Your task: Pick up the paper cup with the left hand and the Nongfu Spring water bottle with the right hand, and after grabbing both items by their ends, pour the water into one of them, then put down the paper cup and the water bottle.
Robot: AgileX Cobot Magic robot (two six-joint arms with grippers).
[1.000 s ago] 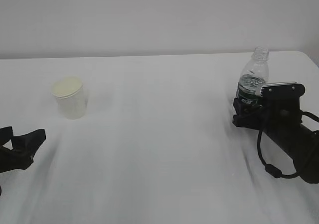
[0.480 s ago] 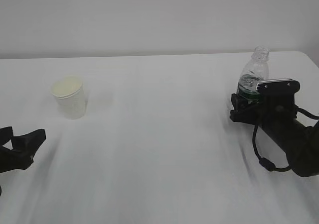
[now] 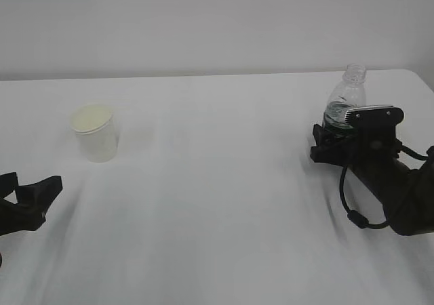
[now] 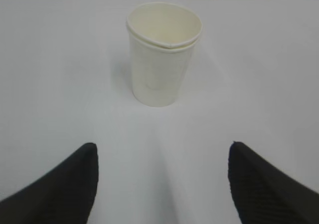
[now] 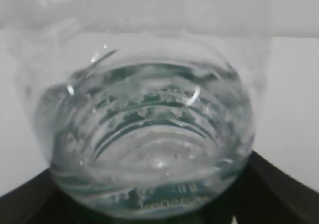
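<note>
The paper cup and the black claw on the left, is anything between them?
Nothing: only bare white table lies between the paper cup and the open left gripper, seen in the left wrist view.

Left end effector (image 4: 162,184) low at near-left, jaws spread wide, empty. Right end effector (image 3: 332,142) low, arm extended forward, jaws apart.

My right gripper (image 3: 324,142) hides the lower half of the Nongfu Spring water bottle (image 3: 347,91) in the exterior view; whether my jaws touch its sides there I cannot tell. In my right wrist view the bottle fills the frame, blurred, its neck cut off by the top edge and the label marks too smeared to read. My left gripper (image 4: 162,176) shows only two dark fingertips (image 4: 65,184) cut by the bottom edge. In the exterior view its arm runs off the left edge.
</note>
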